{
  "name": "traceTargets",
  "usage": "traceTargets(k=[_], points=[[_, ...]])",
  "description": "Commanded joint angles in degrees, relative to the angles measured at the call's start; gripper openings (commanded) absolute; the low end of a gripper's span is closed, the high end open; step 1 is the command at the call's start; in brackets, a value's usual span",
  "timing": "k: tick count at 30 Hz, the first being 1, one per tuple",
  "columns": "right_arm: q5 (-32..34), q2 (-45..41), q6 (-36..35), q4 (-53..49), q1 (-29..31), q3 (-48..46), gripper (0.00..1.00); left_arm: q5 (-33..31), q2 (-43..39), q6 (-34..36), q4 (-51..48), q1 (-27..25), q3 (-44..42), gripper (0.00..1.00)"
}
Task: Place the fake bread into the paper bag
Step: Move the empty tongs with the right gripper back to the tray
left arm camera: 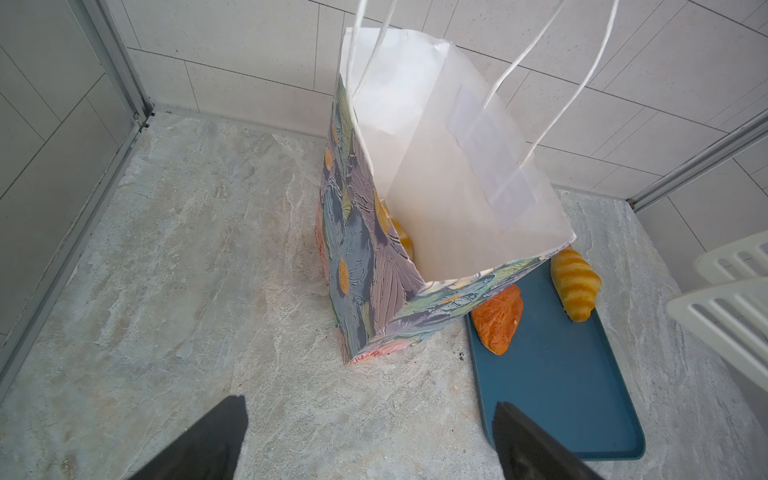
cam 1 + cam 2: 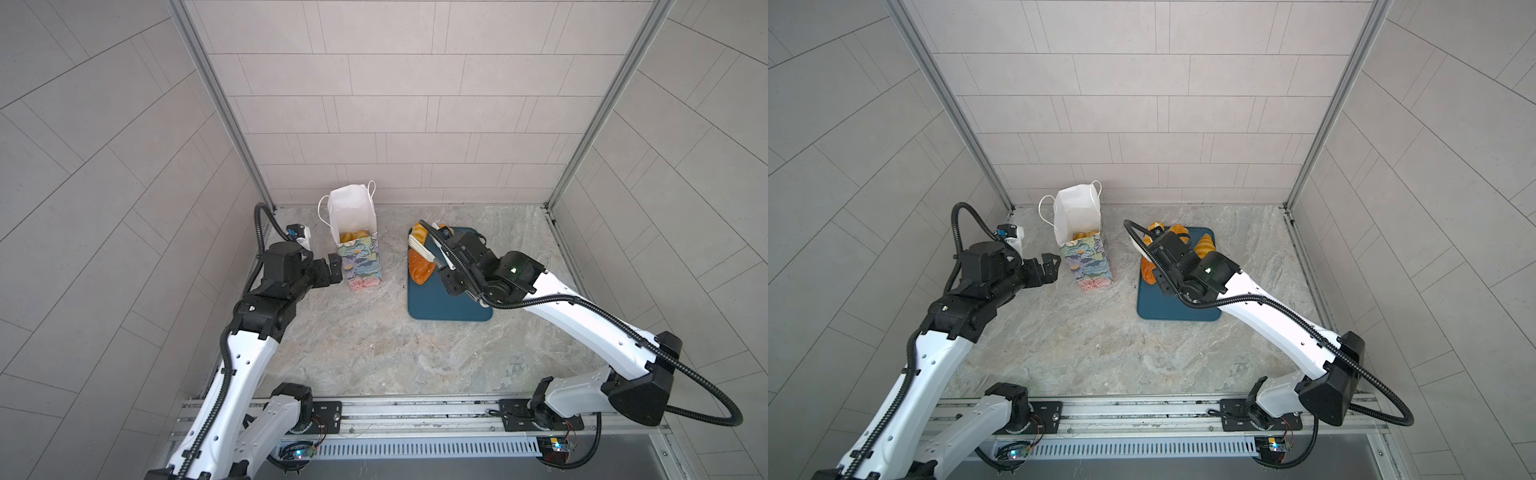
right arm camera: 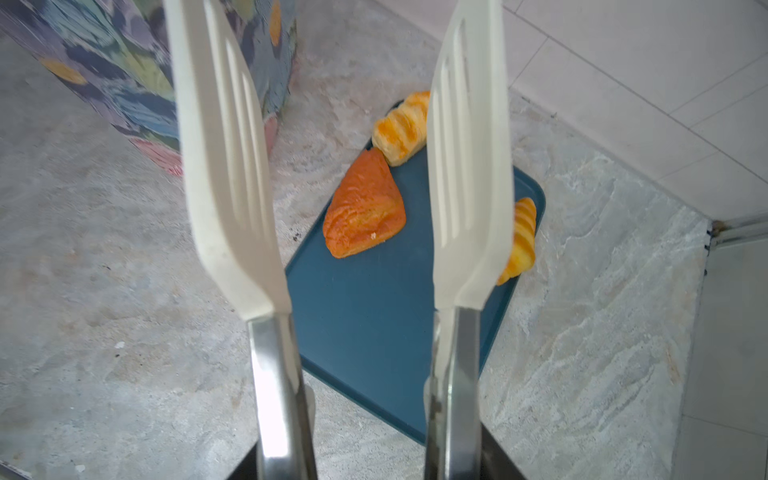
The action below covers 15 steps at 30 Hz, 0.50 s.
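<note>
pastel blue/purple/green floral print w/ yellow centres on paper bag [image 1: 365,266], white lining, teal tray [image 3: 374,332], dk-orange triangular pastry [image 3: 363,208], gold-striped croissant [image 1: 575,282], white tongs [image 3: 232,166] w/ silver arms, grey marbled tabletop [image 2: 374,345]

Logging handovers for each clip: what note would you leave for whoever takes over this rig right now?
Left hand: open, empty, beside the paper bag.
Right hand: shut on tongs, whose blades stand apart above the teal tray, gripping nothing.
Done: at least two pastries lie in the bag.
To do: four on the tray: dark orange triangular piece, striped roll, croissant, round golden pastry.
</note>
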Motion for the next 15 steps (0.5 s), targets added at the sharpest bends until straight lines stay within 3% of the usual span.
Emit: traceTargets(k=[1, 15], points=[[2.71, 0.93, 4.02, -0.62, 0.19, -2.33, 0.56, -0.79, -0.53, -0.3, -0.22, 0.3, 0.46, 1.0], [1.93, 18.43, 9.46, 2.09, 1.9, -1.62, 0.54, -0.99, -1.32, -0.54, -0.93, 0.3, -0.28, 1.0]])
